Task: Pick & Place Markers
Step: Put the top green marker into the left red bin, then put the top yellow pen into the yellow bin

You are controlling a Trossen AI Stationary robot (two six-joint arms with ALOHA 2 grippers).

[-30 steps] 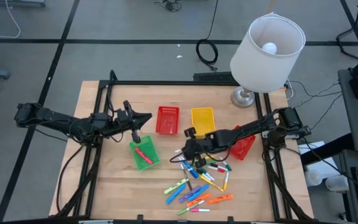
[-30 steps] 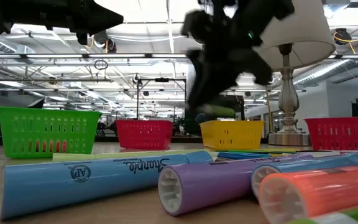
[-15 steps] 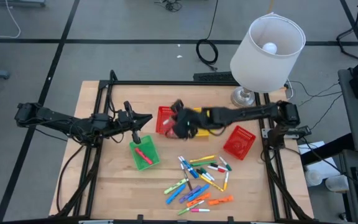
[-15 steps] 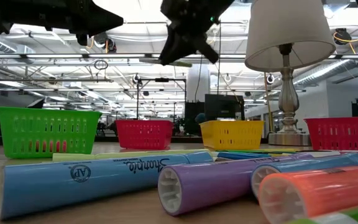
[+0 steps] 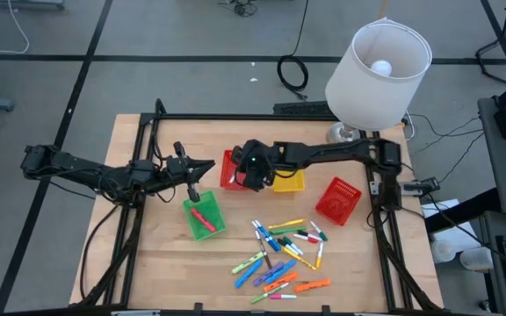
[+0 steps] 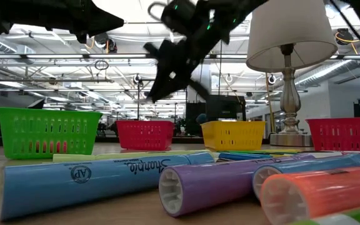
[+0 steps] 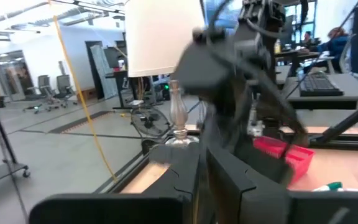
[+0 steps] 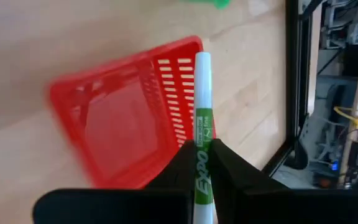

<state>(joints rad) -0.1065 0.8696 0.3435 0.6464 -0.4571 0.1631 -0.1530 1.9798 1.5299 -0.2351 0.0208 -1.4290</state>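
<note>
Green EXPO marker (image 8: 201, 146) pinched tight in my right hand (image 8: 199, 163) over the red basket (image 8: 126, 118); left hand (image 5: 194, 190) closed, holding nothing; blue Sharpie (image 6: 99, 175) on the bench (image 5: 165, 263).

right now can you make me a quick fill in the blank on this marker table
1. The right claw is shut on a ____ marker.
2. That claw hangs over the ____ basket beside the yellow basket.
3. The red marker lies in the ____ basket.
4. The left claw holds ____.

Missing words: green; red; green; nothing
</note>
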